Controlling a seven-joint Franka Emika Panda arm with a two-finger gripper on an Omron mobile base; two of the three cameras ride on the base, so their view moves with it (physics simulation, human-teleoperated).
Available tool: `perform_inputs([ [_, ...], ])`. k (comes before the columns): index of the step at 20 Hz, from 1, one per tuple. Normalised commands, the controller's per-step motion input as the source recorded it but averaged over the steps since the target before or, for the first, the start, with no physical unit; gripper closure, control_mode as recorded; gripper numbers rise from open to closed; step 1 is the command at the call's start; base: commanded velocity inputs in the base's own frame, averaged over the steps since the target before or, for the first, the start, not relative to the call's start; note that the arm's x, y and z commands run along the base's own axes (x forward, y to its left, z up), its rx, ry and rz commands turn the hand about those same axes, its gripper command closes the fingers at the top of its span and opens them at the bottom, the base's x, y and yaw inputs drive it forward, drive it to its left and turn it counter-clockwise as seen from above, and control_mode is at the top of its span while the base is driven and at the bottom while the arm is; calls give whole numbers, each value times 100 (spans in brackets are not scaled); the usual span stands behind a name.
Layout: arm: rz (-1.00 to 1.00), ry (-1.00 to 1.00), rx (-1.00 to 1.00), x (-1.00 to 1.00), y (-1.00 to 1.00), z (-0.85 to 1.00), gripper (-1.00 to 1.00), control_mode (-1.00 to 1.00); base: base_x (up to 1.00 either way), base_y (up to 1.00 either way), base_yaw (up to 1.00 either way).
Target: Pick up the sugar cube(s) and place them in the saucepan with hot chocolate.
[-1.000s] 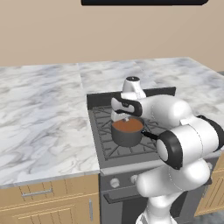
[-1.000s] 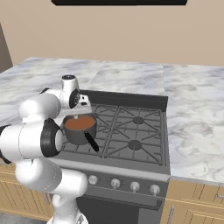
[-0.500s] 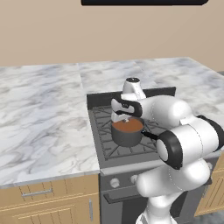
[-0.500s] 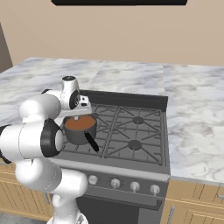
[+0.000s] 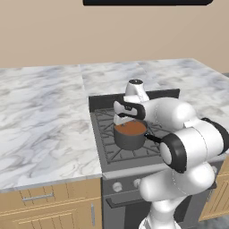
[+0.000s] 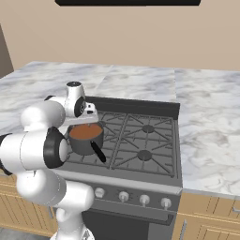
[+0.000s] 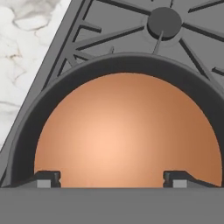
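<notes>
**One pan, fingers apart above it: the drop step**

One saucepan (image 5: 130,134) sits on the stove (image 6: 140,145), on the burner nearest the marble counter (image 5: 44,116), its black handle (image 6: 98,151) pointing toward about 5 o'clock in the right base view. The gripper (image 7: 112,178) hangs directly over the reddish-brown drink, and in the hand view its two fingertips (image 7: 47,178) stand wide apart at the bottom with nothing between them. No sugar cube can be made out on the liquid, on the grate or on the counter; they are too small to tell at this range.

By my reading this is the release over the pan, so one cube is likely in the drink, though the surface shows no trace. The next move calls for lifting straight up clear of the rim, then finding any cube left. That needs a look away from the pan, since none is visible here. Fingers should remain spread for the next small pick.
</notes>
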Motion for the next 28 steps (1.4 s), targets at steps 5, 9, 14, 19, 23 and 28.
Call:
perform_inputs([
  [5, 0, 7, 0, 0, 0, 0, -100, -100, 0, 0, 0],
  [9, 0, 3, 0, -1, 0, 10, -100, -100, 0, 0, 0],
  [14, 0, 0, -1, -3, 0, 55, -100, -100, 0, 0, 0],
  [19, 0, 0, -2, 0, 0, 51, -100, -100, 0, 0, 0],
  [23, 0, -2, 0, -12, 0, 14, -100, -100, 0, 0, 0],
  [28, 0, -7, 1, -14, 0, 8, -100, -100, 0, 0, 0],
])
